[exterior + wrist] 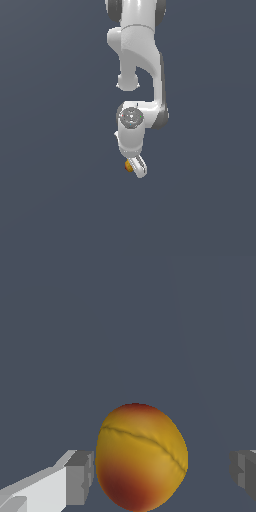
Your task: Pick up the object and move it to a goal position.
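The object is a small roundish yellow-orange fruit with red patches. In the exterior view it shows as a tiny orange spot beside the white finger tip. My gripper is open with the fruit between its jaws. One grey pad stands right beside the fruit; whether it touches I cannot tell. The other pad is well apart from it. In the exterior view the gripper hangs below the white arm, and the fingers partly hide the fruit.
The white Panda arm reaches down from the top of the exterior view. A plain dark grey-blue surface fills everything around it. No goal marker shows.
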### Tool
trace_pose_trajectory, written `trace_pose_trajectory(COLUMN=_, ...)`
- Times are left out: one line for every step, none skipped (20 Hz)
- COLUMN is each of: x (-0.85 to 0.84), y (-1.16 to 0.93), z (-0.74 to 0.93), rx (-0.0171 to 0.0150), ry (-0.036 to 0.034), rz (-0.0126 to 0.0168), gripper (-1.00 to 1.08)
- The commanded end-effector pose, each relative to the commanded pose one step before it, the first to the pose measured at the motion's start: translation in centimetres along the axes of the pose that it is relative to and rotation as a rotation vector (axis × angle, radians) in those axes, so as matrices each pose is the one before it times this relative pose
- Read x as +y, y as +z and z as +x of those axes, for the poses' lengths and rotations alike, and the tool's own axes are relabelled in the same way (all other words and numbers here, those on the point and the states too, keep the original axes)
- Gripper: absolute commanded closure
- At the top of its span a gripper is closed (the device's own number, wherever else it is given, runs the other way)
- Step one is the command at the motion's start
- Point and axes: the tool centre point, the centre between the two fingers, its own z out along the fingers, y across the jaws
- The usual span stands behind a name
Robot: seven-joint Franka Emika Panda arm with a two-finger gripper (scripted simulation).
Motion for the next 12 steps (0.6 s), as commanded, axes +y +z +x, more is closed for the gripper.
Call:
trace_pose_trajectory(x=0.680, y=1.555, z=0.013, rx=-0.00552, ry=0.00450, rz=-0.01632, gripper=-0.92)
trace_pose_trajectory(x=-0.034, y=0.090, z=0.015, rx=0.00000, ry=0.00000, rz=0.00000, gripper=-0.92)
trace_pose_trajectory(x=-0.036, y=0.012, z=0.022, rx=0.00000, ry=0.00000, rz=0.00000, gripper=-0.92)
trace_pose_trajectory(x=-0.015, y=-0.011, z=0.011, rx=0.00000, ry=0.00000, rz=0.00000, gripper=-0.92)
trace_pose_trajectory(x=0.000, y=0.000, z=0.000, rx=0.00000, ry=0.00000, rz=0.00000, gripper=1.08)
trace_pose_trajectory(x=0.000, y=0.000, z=0.000, rx=0.00000, ry=0.00000, rz=0.00000, gripper=1.08)
trace_pose_trajectory(x=0.000, y=0.000, z=0.000, rx=0.00000, ry=0.00000, rz=0.00000, gripper=1.08)
trace_pose_trajectory(x=0.000, y=0.000, z=0.000, rx=0.00000, ry=0.00000, rz=0.00000, gripper=1.08)
trace_pose_trajectory(x=0.000, y=0.000, z=0.000, rx=0.00000, ry=0.00000, rz=0.00000, gripper=1.08)
trace_pose_trajectory(x=0.000, y=0.000, z=0.000, rx=0.00000, ry=0.00000, rz=0.00000, gripper=1.08)
trace_pose_trajectory(x=0.000, y=0.000, z=0.000, rx=0.00000, ry=0.00000, rz=0.00000, gripper=1.08)
trace_pose_trajectory(x=0.000, y=0.000, z=0.000, rx=0.00000, ry=0.00000, rz=0.00000, gripper=1.08)
